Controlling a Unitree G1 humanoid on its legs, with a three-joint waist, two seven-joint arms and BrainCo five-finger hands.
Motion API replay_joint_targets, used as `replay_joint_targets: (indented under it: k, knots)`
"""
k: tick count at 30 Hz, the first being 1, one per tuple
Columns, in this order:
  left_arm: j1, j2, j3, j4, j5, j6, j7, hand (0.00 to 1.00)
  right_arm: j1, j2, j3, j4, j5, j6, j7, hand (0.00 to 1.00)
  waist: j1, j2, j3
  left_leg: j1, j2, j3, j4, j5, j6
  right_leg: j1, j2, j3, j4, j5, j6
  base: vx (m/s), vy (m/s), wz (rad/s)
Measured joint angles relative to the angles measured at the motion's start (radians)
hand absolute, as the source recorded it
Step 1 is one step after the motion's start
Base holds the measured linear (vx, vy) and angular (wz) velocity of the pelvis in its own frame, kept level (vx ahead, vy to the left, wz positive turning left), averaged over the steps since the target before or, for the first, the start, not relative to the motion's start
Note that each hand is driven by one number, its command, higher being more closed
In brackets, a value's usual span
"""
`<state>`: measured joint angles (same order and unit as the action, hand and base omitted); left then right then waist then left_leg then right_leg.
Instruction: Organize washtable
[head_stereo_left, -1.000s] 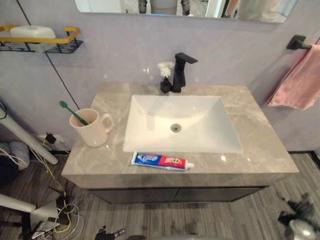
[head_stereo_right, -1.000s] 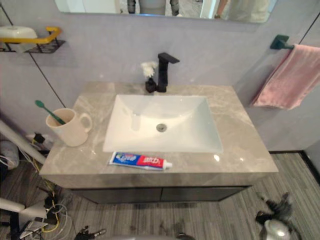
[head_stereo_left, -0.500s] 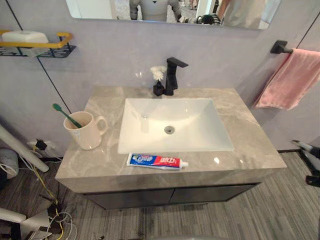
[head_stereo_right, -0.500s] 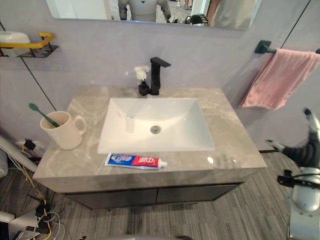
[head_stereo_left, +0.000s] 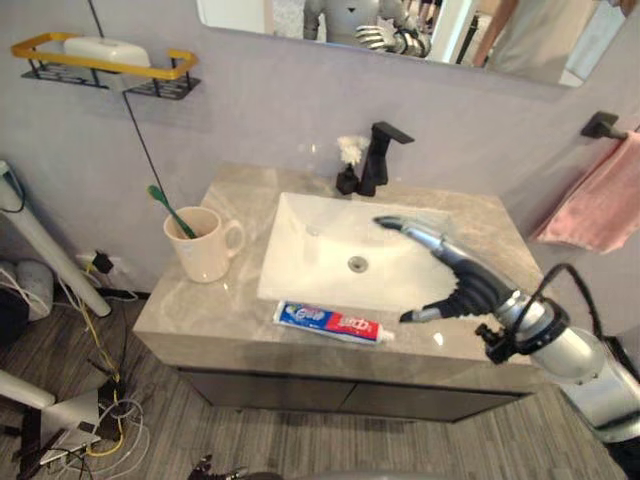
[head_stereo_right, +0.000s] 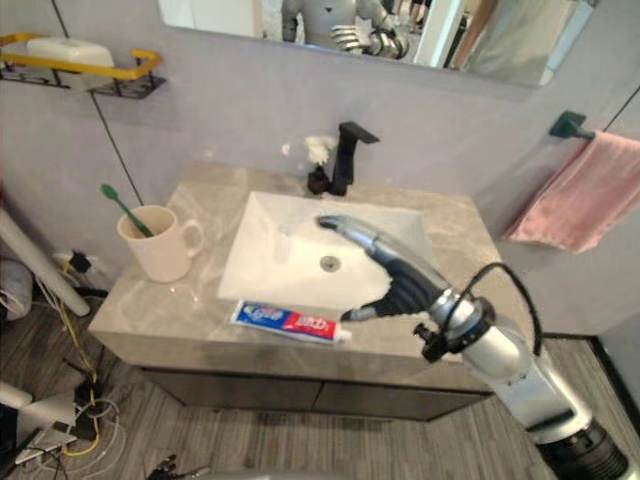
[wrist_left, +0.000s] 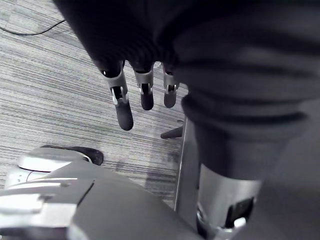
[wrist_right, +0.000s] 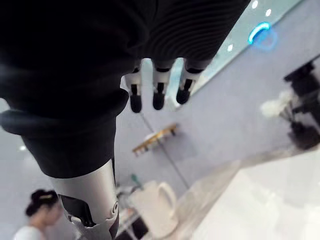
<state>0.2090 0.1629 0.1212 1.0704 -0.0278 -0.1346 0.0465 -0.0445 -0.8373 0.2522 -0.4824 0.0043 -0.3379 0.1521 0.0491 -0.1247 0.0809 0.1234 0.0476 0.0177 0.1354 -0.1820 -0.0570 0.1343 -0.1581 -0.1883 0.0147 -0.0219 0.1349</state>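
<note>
Now the right hand (head_stereo_left: 462, 283) has swung up from low beside the cabinet, where it hung 0.5 s ago, and reaches over the front right part of the white rectangular sink basin (head_stereo_left: 300, 262). Its fingers are straight and spread, the thumb held apart, and it holds nothing. The whole view has shifted too, so the head has moved; the things on the counter keep their places relative to each other.

The red, white and blue toothpaste tube (head_stereo_left: 333, 322) lies flat on the grey marble counter (head_stereo_left: 170, 305) in front of the basin, its cap end just beside the thumb. The cream ceramic mug (head_stereo_left: 205, 245) with the green toothbrush (head_stereo_left: 168, 210) stands on the counter to the left of the basin. I judge this the opening reach for the tube, with nothing yet tidied.

Whether the thumb touches the tube cannot be told. The small white thing by the black faucet (head_stereo_left: 382, 155) is hard to make out, and the pink towel (head_stereo_left: 600, 195) is cut off at the edge. The left hand (wrist_left: 142, 90) hangs toward the floor, its fingers straight and holding nothing
</note>
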Motion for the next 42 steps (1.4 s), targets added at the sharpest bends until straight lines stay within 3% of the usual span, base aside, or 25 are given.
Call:
replay_joint_targets:
  k: [7, 14, 16, 22, 35, 42]
  knots:
    - [-0.032, 0.002, -0.011, 0.027, 0.001, 0.001, -0.001, 0.00, 0.005, 0.013, 0.081, 0.014, 0.005, 0.047, 0.029, 0.00, 0.020, 0.006, 0.005, -0.007, 0.001, -0.006, 0.006, 0.000, 0.000, -0.001, 0.001, -0.004, 0.000, 0.000, 0.000, -0.01, -0.003, 0.02]
    - [-0.042, 0.011, -0.043, 0.031, 0.000, 0.008, 0.001, 0.00, 0.123, 0.294, 0.106, 0.121, -0.151, 0.138, 0.007, 0.00, 0.020, 0.006, 0.007, -0.027, 0.001, -0.010, 0.016, 0.000, 0.000, -0.018, 0.002, -0.007, -0.002, 0.000, -0.001, -0.01, -0.001, 0.00]
    - [-0.051, 0.011, -0.047, 0.042, -0.001, 0.015, 0.004, 0.00, 0.180, 0.417, 0.106, 0.147, -0.237, 0.161, -0.025, 0.00, 0.020, 0.010, 0.010, -0.029, 0.002, -0.012, 0.019, 0.000, -0.001, -0.016, 0.002, -0.012, -0.007, 0.001, -0.002, -0.01, -0.008, 0.03]
    - [-0.063, 0.013, -0.054, 0.052, -0.001, 0.023, 0.022, 0.00, 0.231, 0.612, 0.107, 0.202, -0.394, 0.213, -0.095, 0.00, 0.020, 0.016, 0.019, -0.038, 0.003, -0.016, 0.024, -0.001, -0.001, -0.016, 0.005, -0.020, -0.021, 0.010, -0.013, 0.00, 0.000, 0.00]
    - [-0.071, 0.025, -0.053, 0.039, -0.002, 0.043, 0.044, 0.00, 0.231, 0.708, 0.105, 0.229, -0.646, 0.287, -0.155, 0.00, 0.022, -0.006, 0.047, -0.061, 0.004, -0.025, 0.045, -0.007, -0.003, -0.018, 0.007, -0.029, -0.031, 0.017, -0.013, -0.01, 0.000, 0.01]
    - [-0.072, 0.027, -0.051, 0.037, -0.003, 0.043, 0.044, 0.00, 0.231, 0.723, 0.100, 0.235, -0.694, 0.316, -0.156, 0.00, 0.022, -0.011, 0.051, -0.067, 0.011, -0.017, 0.059, -0.024, -0.003, -0.020, 0.014, -0.026, -0.036, 0.018, -0.014, 0.01, 0.003, -0.03]
